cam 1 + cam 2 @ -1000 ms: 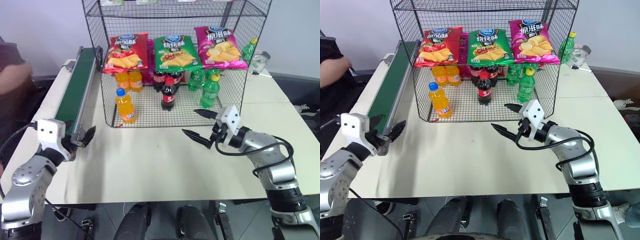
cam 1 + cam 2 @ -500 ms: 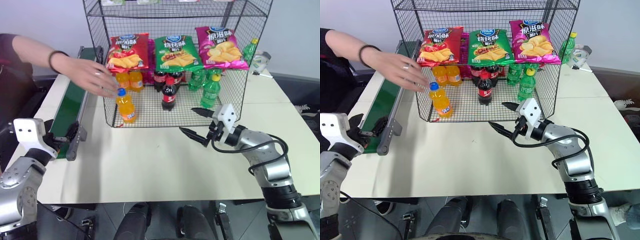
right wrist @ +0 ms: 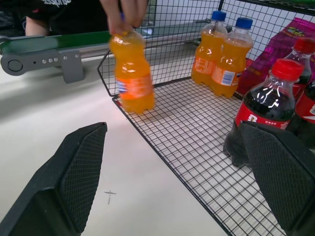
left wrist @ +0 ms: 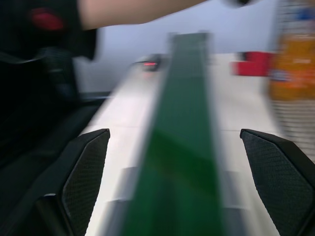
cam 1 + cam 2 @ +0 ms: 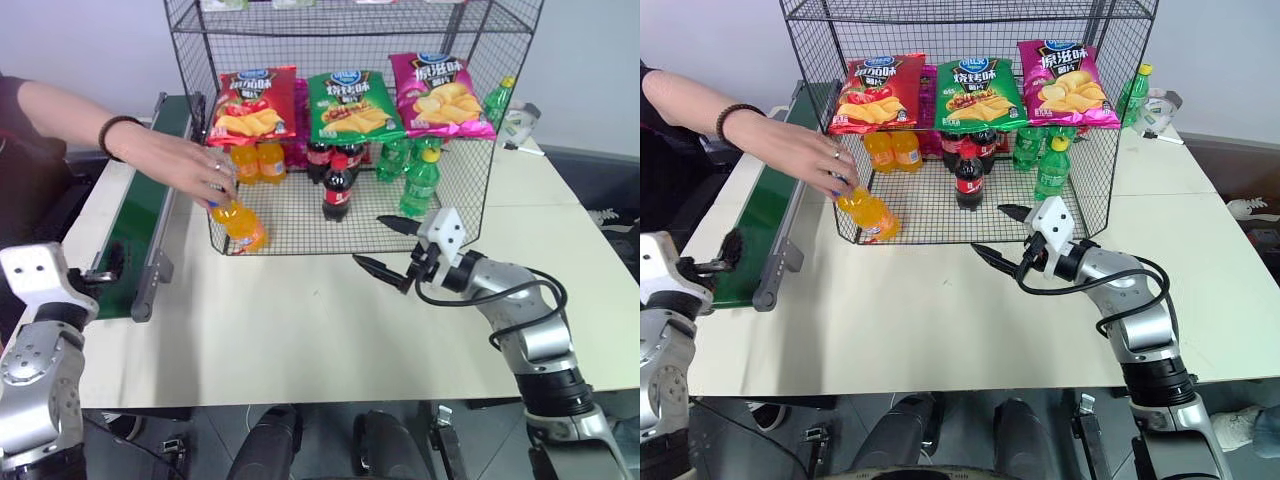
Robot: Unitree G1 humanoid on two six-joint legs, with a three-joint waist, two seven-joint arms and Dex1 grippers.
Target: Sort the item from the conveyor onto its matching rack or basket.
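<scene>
The orange soda bottle (image 5: 238, 222) with a blue cap leans tilted at the front left corner of the black wire rack (image 5: 300, 226). A person's hand (image 5: 190, 165) grips it by the cap. The dark-green conveyor (image 5: 140, 215) runs along the table's left side. My left gripper (image 5: 100, 265) is open at the conveyor's near end, and the belt (image 4: 182, 123) runs away between its fingers. My right gripper (image 5: 368, 240) is open over the table just in front of the rack, with nothing in it, well to the right of the bottle (image 3: 132, 78).
On the rack floor stand two more orange bottles (image 5: 258, 160), cola bottles (image 5: 337, 187) and green bottles (image 5: 420, 182). Chip bags (image 5: 350, 103) hang above them. The person's arm reaches across the conveyor from the left. Small objects (image 5: 515, 120) lie at the far right.
The person's hand has closed on the orange bottle's cap and tipped it to the left. My left gripper has swung left across the conveyor's near end. The right gripper has barely moved.
</scene>
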